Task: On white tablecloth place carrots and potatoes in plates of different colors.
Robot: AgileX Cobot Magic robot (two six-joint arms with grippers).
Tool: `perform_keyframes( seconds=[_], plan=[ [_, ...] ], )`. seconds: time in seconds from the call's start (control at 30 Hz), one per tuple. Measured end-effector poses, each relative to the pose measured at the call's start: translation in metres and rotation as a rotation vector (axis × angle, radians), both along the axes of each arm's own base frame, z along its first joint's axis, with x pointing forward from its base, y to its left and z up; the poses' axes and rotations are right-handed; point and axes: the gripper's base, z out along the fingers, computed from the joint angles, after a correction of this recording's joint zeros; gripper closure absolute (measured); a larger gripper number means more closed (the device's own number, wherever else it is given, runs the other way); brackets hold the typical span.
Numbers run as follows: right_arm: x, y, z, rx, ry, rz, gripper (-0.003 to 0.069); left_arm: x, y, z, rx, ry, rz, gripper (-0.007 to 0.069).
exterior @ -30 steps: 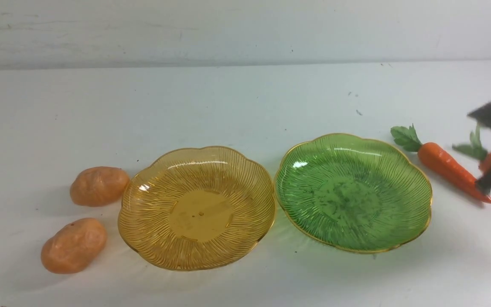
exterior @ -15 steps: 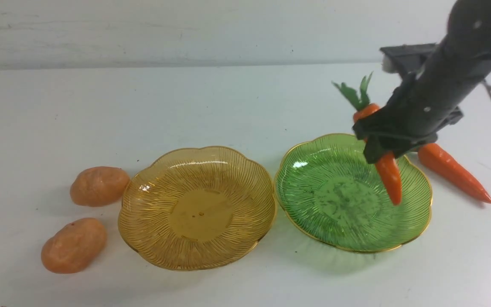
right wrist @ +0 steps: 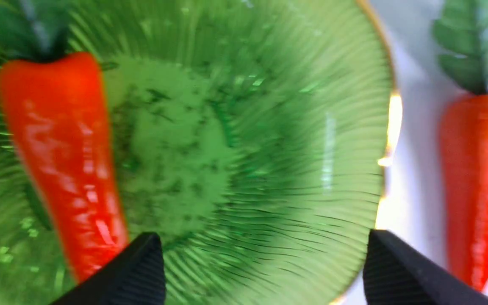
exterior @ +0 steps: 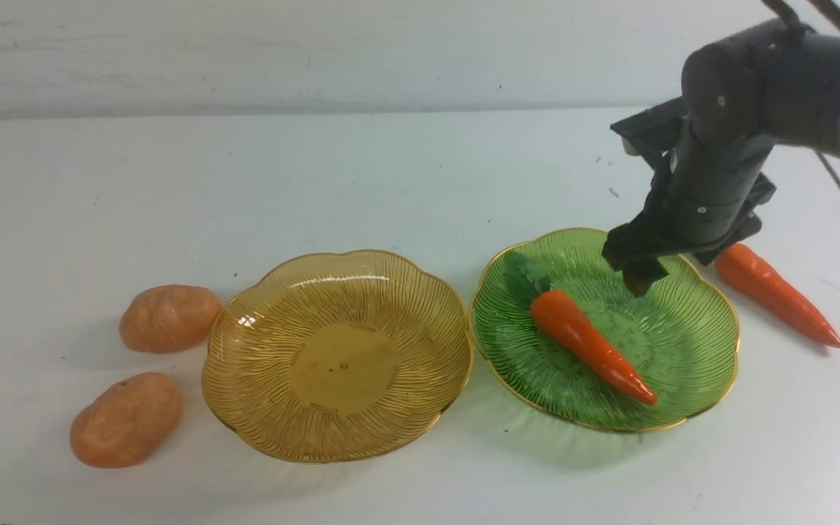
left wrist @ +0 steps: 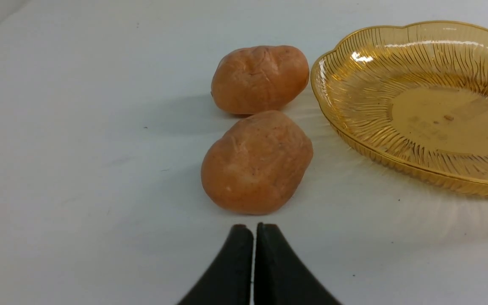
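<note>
One carrot (exterior: 590, 345) lies inside the green plate (exterior: 704, 364) on the white tablecloth (exterior: 391, 182). The other carrot (exterior: 777, 293) lies on the cloth right of that plate, its leaf top behind my arm. My right gripper (exterior: 635, 273) hangs open and empty over the green plate's far right part. In the right wrist view (right wrist: 263, 250) both carrots (right wrist: 62, 148) (right wrist: 477, 182) show. The amber plate (exterior: 245, 379) is empty. Two potatoes (exterior: 169, 318) (exterior: 126, 419) lie left of it. My left gripper (left wrist: 253, 231) is shut just short of the nearer potato (left wrist: 256, 163).
A pale wall (exterior: 391, 51) rises behind the table's far edge. The amber and green plates stand side by side, rims almost touching. The left arm does not show in the front view.
My right gripper lifted a carrot from the cloth at the right, carried it over the green plate, then opened. The carrot now lies in the green plate.
</note>
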Motion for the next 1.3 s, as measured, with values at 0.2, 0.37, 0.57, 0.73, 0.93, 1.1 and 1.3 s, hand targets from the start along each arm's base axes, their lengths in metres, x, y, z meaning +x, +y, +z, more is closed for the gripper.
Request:
perform_keyframes(
  seconds=[0.2, 0.37, 0.57, 0.73, 0.93, 1.1, 1.3],
  plan=[
    [0.024, -0.063, 0.032, -0.053, -0.095, -0.138, 0.0516, 0.0, 0.0, 0.0, 0.0, 0.0, 0.0, 0.0627],
    [0.028, -0.125, 0.026, 0.041, -0.055, -0.326, 0.0657, 0.0, 0.0, 0.0, 0.0, 0.0, 0.0, 0.0627],
    [0.034, -0.158, -0.003, 0.178, 0.035, -0.39, 0.061, 0.0, 0.0, 0.0, 0.0, 0.0, 0.0, 0.0627],
    [0.043, -0.155, -0.022, 0.223, 0.048, -0.332, 0.0437, 0.0, 0.0, 0.0, 0.0, 0.0, 0.0, 0.0627],
    [0.052, -0.152, -0.051, 0.22, 0.088, -0.281, 0.0207, 0.0, 0.0, 0.0, 0.0, 0.0, 0.0, 0.0627],
    [0.054, -0.151, -0.078, 0.229, 0.156, -0.263, 0.013, 0.0, 0.0, 0.0, 0.0, 0.0, 0.0, 0.0627],
    [0.053, -0.151, -0.097, 0.225, 0.227, -0.261, 0.0195, 0.0, 0.0, 0.0, 0.0, 0.0, 0.0, 0.0627]
  ],
)
